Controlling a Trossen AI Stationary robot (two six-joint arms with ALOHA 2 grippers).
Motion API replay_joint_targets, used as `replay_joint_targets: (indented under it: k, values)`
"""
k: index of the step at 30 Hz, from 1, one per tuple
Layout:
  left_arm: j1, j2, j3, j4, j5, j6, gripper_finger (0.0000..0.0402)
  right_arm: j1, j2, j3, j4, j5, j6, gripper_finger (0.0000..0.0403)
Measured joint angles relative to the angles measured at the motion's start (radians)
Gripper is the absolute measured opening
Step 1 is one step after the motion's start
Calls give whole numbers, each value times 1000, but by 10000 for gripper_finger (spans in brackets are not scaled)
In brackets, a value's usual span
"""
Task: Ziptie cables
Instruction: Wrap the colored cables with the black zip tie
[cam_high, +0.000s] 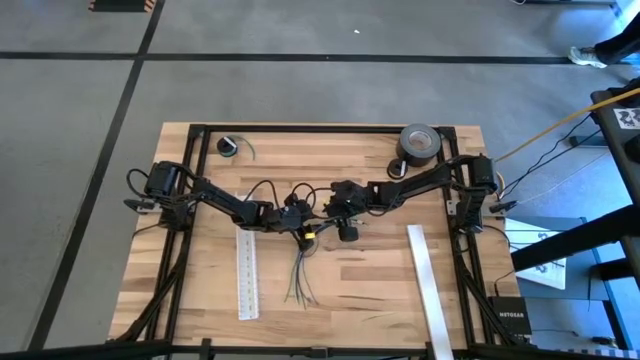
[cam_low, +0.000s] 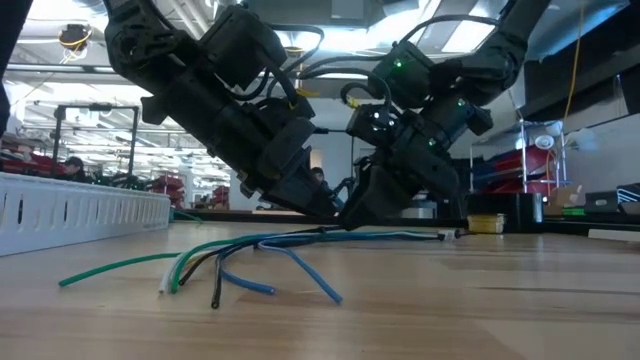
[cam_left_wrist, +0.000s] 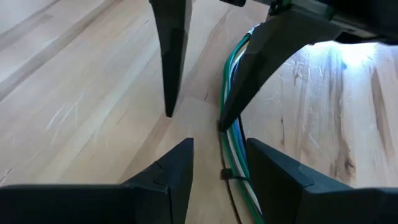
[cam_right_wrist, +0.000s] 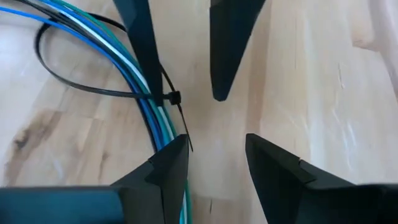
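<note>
Both sets of jaws stand partly apart with nothing pinched between them. The left gripper (cam_left_wrist: 217, 165) and the right gripper (cam_right_wrist: 214, 155) face each other nose to nose over the middle of the table (cam_high: 370, 290), tips nearly meeting above the top end of the cables (cam_high: 300, 275).

The cables run from between the two grippers toward the near edge, where their loose ends fan out. In the right wrist view the ziptie (cam_right_wrist: 99, 87) is already looped around the bundle, its head sitting against the wires and a short tail poking out, but the loop is still big and slack.

So the step in hand looks like cinching it. Best bet: one gripper pins the bundle or the head, the other grabs the tail low and pulls straight along the strip, not sideways, or the head will just slide along the wires.

Around it: a white slotted strip (cam_high: 246, 275) lies just left of the cables, another white strip (cam_high: 430, 290) well off to the right, a tape roll (cam_high: 420, 143) at the far right and a small coil (cam_high: 230, 147) at the far left. None of that is in the way; the real crowding is the two grippers' own fingers.
</note>
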Motion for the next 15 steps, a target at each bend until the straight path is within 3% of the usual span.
replay_joint_targets:
  k: [15]
  values:
    - [0, 0, 0, -29, 19, -11, 131, 0, 57, 0, 137, -53, -19, 146]
